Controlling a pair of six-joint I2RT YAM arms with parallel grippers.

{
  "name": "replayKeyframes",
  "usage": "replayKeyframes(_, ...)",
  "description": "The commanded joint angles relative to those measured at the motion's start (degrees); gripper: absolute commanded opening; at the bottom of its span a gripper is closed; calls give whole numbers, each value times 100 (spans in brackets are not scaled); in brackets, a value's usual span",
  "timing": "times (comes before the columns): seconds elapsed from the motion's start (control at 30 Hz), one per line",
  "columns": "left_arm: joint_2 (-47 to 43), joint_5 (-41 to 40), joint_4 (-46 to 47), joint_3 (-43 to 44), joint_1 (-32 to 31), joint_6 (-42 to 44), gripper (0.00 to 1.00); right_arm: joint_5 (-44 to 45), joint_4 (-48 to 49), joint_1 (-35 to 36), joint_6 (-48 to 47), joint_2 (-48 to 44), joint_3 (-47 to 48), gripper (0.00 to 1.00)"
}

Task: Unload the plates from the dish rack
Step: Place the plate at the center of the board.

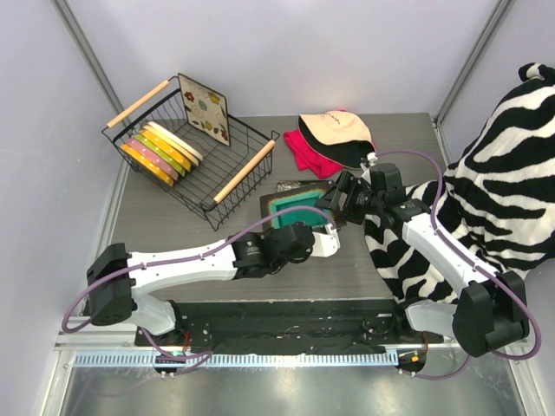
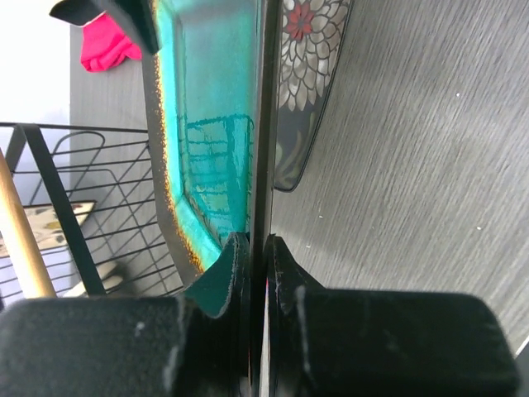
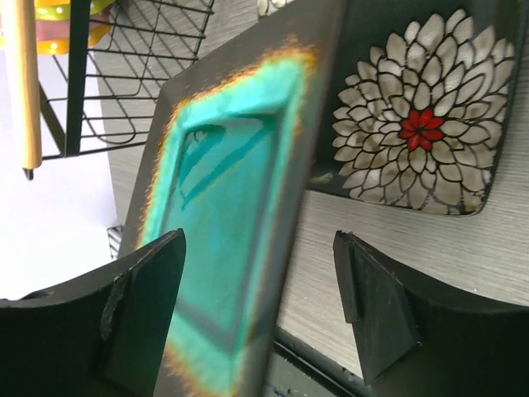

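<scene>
Left gripper (image 2: 256, 248): clamped tight on the rim of a teal plate (image 1: 295, 212), centre of the top view.
Right gripper (image 3: 260, 265): jaws wide, one finger on each side of that plate.
Teal plate: tilted over a dark flowered plate (image 3: 421, 132) lying on the table (image 1: 355, 277).
Rack (image 1: 245, 170): upper left, with round plates (image 1: 165, 149) and a square cream plate (image 1: 205, 108) standing inside.

Flowered dark plate (image 1: 290, 185) mostly hidden under teal plate (image 1: 297, 212); dish rack (image 2: 59, 203) wholly in view
</scene>
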Motion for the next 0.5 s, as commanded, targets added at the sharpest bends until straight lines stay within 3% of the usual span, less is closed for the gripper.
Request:
replayKeyframes(0.0,-67,-886,1175,138,-109,367,0,-296,116,20,-62,-4,33,79)
replayKeyframes(0.1,-76,-913,1254,103,-126,376,0,-498,159,20,-54,128,-89,75)
replayKeyframes(0.3,-6,-974,1325,76,-126,394,0,-876,274,20,-97,234,-257,52)
replayKeyframes(0.4,47,-1036,1404,67,-126,403,0,-990,344,20,-89,277,-318,37)
replayKeyframes(0.47,91,-1115,1404,85,-126,394,0,-982,440,28,-45,278,-353,19)
